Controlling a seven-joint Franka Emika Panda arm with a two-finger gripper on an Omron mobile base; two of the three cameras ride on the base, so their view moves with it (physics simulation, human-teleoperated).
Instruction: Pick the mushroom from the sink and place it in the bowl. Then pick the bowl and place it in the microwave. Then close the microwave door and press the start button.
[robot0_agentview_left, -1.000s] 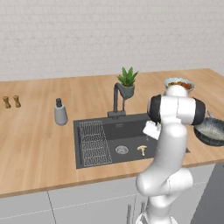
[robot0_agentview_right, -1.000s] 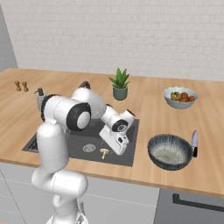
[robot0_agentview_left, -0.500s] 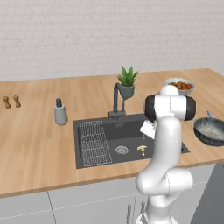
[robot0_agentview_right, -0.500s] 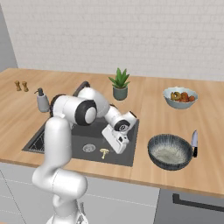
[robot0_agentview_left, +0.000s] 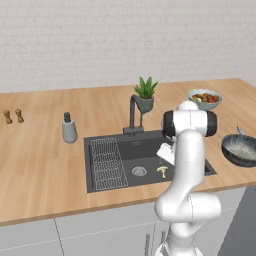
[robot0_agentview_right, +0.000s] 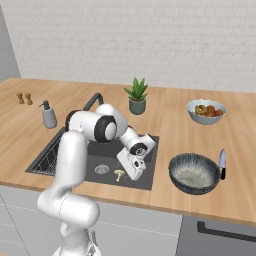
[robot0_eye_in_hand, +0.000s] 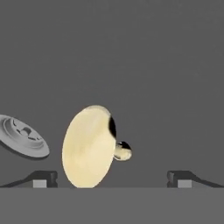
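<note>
the mushroom (robot0_eye_in_hand: 89, 146) lies on its side on the sink (robot0_agentview_left: 150, 150) floor, near the front edge and just right of the round steel drain (robot0_eye_in_hand: 22, 136), its pale cap face turned toward my hand camera and the short stem poking out to one side. from the base cameras i see it as a tiny cream fleck (robot0_agentview_right: 119, 174) beside the drain, with my gripper (robot0_eye_in_hand: 111, 179) low inside the basin just next to it. the two fingertips (robot0_eye_in_hand: 43, 178) stand spread wide with nothing between them, and the mushroom sits closer to the left-hand tip than the middle of the gap.

i judge it to be very light, soft and easy to bruise or crush, and round enough to roll or squirt out on the smooth basin floor. i'd want to shift so it is centred, then close gently across the cap's rim rather than on the thin stem.

the dark ribbed bowl (robot0_agentview_right: 194, 173) waits on the counter right of the sink, near the front edge, a knife (robot0_agentview_right: 222, 162) just beside it. behind the basin stand the faucet (robot0_agentview_left: 133, 112) and a potted plant (robot0_agentview_left: 145, 94).
</note>
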